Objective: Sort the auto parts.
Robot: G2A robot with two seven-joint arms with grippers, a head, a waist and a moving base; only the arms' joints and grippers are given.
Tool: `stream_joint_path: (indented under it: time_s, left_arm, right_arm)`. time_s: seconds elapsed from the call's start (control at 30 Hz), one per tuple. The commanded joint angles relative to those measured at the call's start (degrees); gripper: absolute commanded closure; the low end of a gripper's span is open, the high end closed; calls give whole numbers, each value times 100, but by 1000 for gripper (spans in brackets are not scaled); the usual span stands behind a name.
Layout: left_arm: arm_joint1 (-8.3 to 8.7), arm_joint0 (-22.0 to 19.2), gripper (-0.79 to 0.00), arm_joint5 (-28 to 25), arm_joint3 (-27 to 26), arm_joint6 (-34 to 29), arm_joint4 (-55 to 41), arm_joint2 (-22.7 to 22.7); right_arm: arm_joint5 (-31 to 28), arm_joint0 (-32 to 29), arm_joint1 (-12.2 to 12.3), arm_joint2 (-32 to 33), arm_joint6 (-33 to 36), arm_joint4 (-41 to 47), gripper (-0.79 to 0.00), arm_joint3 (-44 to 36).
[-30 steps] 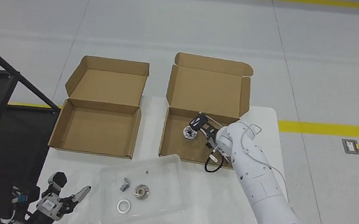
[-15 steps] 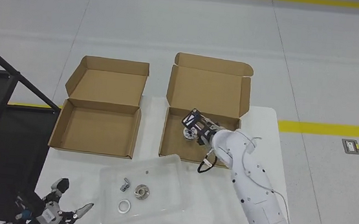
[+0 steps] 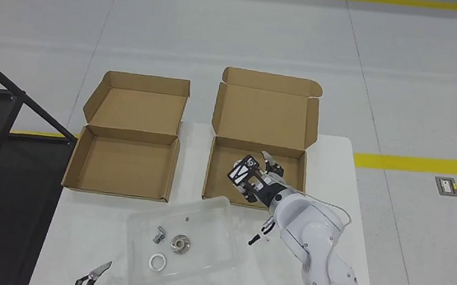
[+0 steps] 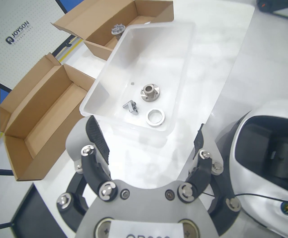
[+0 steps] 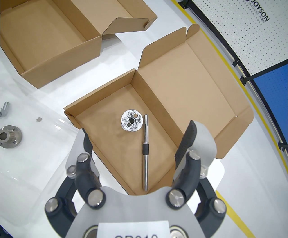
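Jaws apart on the right gripper [image 5: 138,134], empty above the right box [image 5: 105,139], where toothed disc [image 5: 132,120] and steel rod [image 5: 145,155] lie side by side, likely sorted. Left gripper [image 4: 146,127], jaws apart too, hovers near the clear tray [image 4: 155,56] with hub [image 4: 150,92], ring [image 4: 155,117] and bracket [image 4: 130,107] unsorted.

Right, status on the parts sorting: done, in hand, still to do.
Done: the toothed disc and steel rod lie in the cardboard box. In hand: nothing; the right gripper is open above that box, and the left gripper is open by the clear tray. To do: flanged hub, ring and small bracket in the tray.
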Motion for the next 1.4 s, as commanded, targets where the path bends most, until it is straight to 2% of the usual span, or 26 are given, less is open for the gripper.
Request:
stream_joint_path:
  time_s: [0.0, 0.07, 0.27, 0.53, 0.73, 0.93, 1.1, 1.23, 1.37]
  left_arm:
    - [-28, -29, -785, 515, 74, -101, 88, 215]
    - [-54, -97, -785, 872, 129, -208, 79, 366]
    - [-103, -316, -785, 1500, 282, -364, -112, 623]
    - [-117, -484, -785, 1744, 439, -496, -159, 777]
    - [-113, -559, -785, 1803, 480, -653, -341, 674]
    - [-102, -586, -785, 1731, 473, -690, -516, 573]
    - [-70, -421, -785, 1530, 313, -547, -745, 269]
    - [-47, -28, -785, 947, -257, -221, -1481, -158]
    - [-64, 294, -785, 674, -1042, -658, -2005, -357]
  right_arm:
    - [0, -1, 0, 0, -1, 0, -785, -1]
    - [0, -1, 0, 0, -1, 0, -785, -1]
    - [-81, -170, 45, -42, -374, -169, -785, -86]
    - [-218, -376, 116, -75, -579, -426, -785, -318]
    - [-312, -385, 145, -162, -589, -531, -785, -348]
    - [-402, -381, 166, -278, -607, -611, -785, -385]
    - [-593, -443, 200, -342, -656, -689, -785, -470]
    - [-834, -576, 255, -323, -849, -812, -785, -644]
    - [-887, -1132, 368, -391, -1455, -1475, -785, -1307]
